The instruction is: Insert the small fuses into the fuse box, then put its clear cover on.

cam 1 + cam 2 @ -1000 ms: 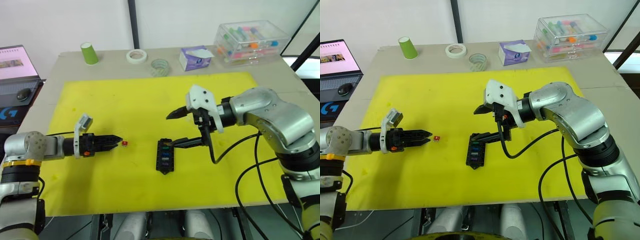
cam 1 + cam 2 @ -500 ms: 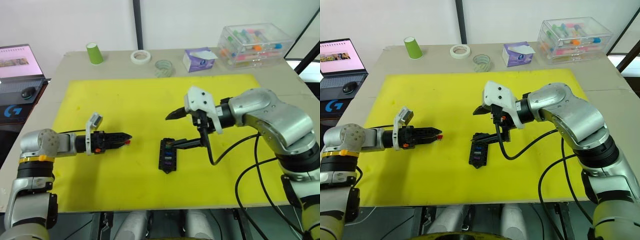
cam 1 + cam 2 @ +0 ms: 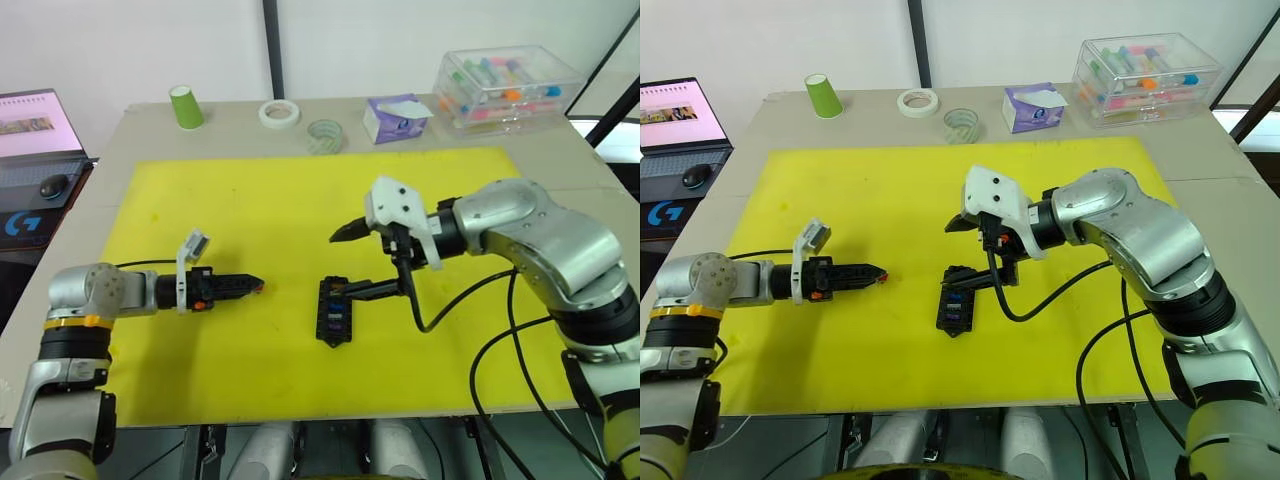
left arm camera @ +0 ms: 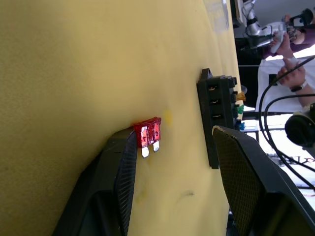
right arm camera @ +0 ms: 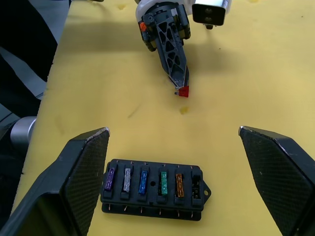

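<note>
Yellow mat (image 3: 250,200): covers most of the bench; all task items on it lie toward its front half.
Fuse box (image 3: 333,311): black, lying flat near the middle of the mat, closer to the front edge. Right wrist view shows five fuses seated in a row (purple, grey-clear, blue, green, orange) and one end slot empty.
Red fuse (image 4: 148,136): on the mat, well apart from the fuse box toward the mat's left edge, blades pointing out. It sits at the tip of the left gripper.
Left gripper (image 3: 254,286): low over the mat, pointing toward the fuse box. Jaws parted in the left wrist view; one finger (image 4: 118,167) touches the red fuse, the other stands clear of it. Fuse not clamped.
Right gripper (image 3: 342,262): above the fuse box's far end, jaws spread wide, holding nothing.
Clear cover: not identified with certainty.
Back edge of bench: green cup (image 3: 184,106), white tape roll (image 3: 278,113), clear tape roll (image 3: 324,135), tissue pack (image 3: 396,117); clear case of coloured tubes (image 3: 508,85) at the back right corner.
</note>
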